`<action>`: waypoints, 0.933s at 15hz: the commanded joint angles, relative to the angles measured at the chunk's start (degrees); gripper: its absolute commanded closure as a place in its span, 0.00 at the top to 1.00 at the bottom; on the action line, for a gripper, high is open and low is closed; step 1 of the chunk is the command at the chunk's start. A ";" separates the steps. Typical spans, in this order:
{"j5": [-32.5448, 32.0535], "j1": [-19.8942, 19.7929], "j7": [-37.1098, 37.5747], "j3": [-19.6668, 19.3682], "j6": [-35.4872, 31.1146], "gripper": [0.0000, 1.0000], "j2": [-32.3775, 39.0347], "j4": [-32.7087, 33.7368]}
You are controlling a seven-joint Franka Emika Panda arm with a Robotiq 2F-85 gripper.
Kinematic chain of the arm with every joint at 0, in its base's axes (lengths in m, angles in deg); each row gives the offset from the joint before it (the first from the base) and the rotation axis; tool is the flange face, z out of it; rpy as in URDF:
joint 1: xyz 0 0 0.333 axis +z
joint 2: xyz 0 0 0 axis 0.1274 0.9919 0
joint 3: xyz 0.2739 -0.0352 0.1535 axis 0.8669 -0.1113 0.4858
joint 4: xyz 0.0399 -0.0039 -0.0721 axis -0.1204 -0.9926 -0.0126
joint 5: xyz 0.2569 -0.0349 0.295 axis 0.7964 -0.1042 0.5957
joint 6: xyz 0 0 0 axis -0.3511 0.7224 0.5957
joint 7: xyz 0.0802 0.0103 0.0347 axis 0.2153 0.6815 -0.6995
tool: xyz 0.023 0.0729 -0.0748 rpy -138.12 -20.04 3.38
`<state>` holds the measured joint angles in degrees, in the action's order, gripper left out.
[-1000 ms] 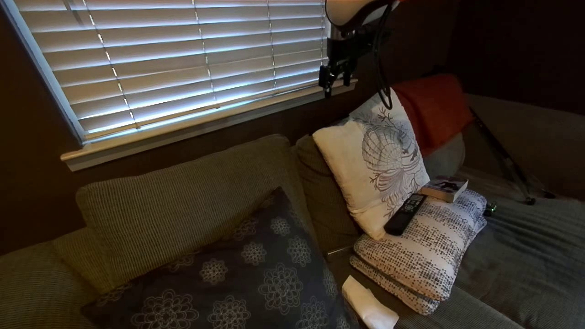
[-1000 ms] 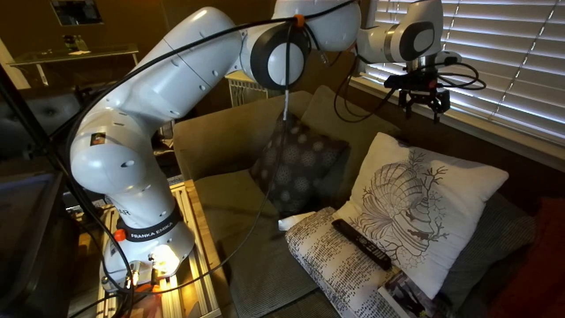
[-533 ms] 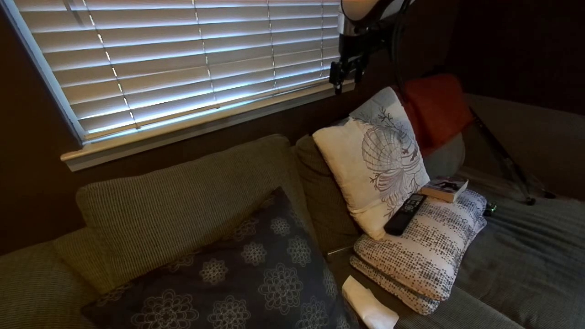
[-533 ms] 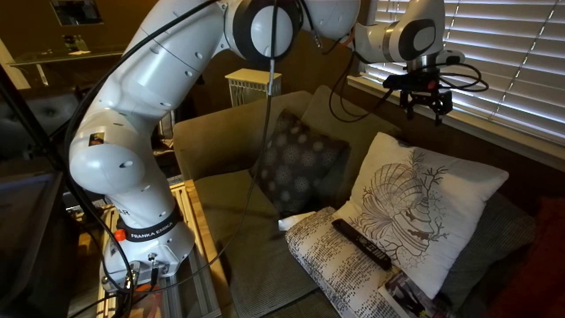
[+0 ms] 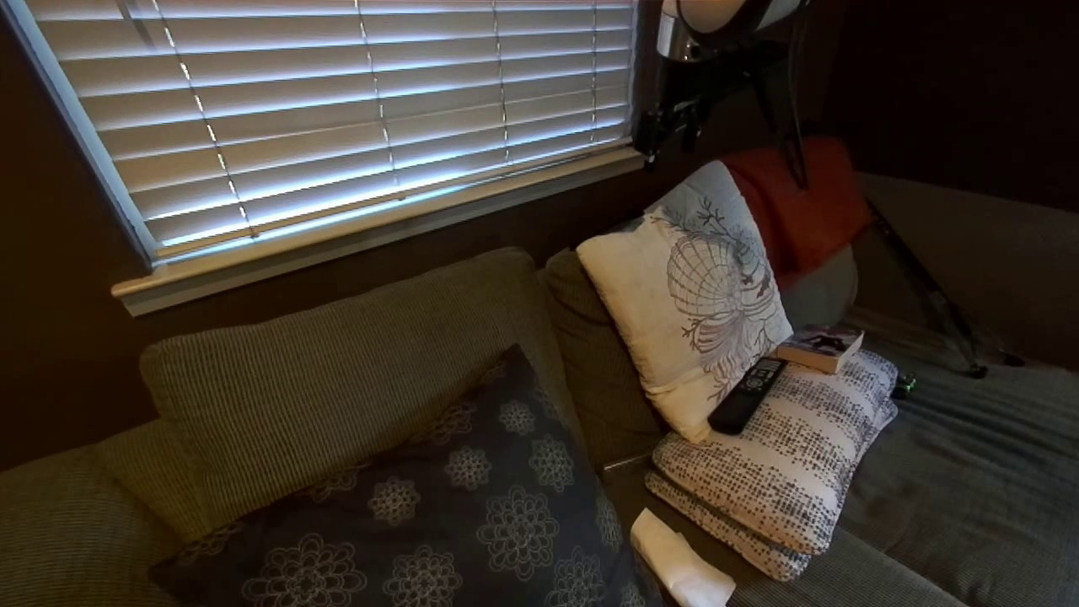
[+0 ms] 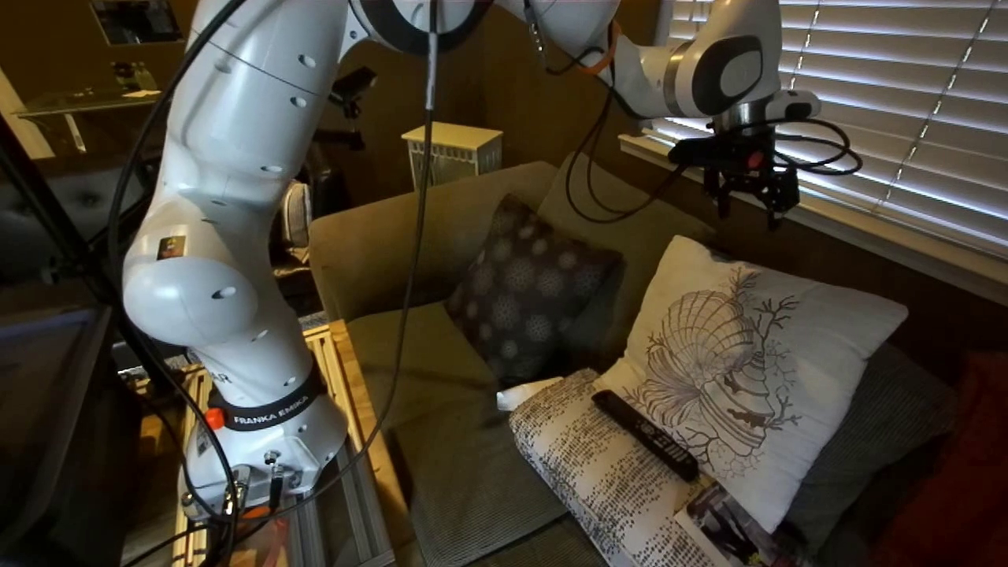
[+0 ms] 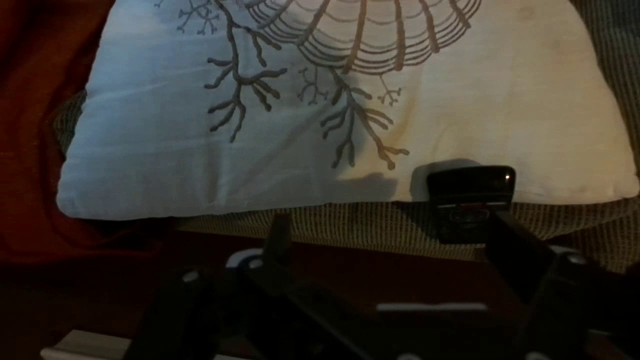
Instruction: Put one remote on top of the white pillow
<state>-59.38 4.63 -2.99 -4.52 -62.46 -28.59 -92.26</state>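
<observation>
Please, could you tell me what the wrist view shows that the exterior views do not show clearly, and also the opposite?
Only the wrist view: a glossy black object, possibly a remote, at the edge of the white pillow; in the exterior views I cannot surely make it out.

Only the exterior views: a black remote where this pillow meets the dotted cushion, plus the book, the dark flowered cushion and the window blinds.

Shared: the white pillow, the red cloth, the sofa and the gripper.
</observation>
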 commanded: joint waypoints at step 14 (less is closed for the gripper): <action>1.47 -0.02 3.78 -1.23 -13.42 1.00 -22.53 -34.00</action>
<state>-59.32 4.57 0.36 -5.60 -73.67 -47.50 -121.59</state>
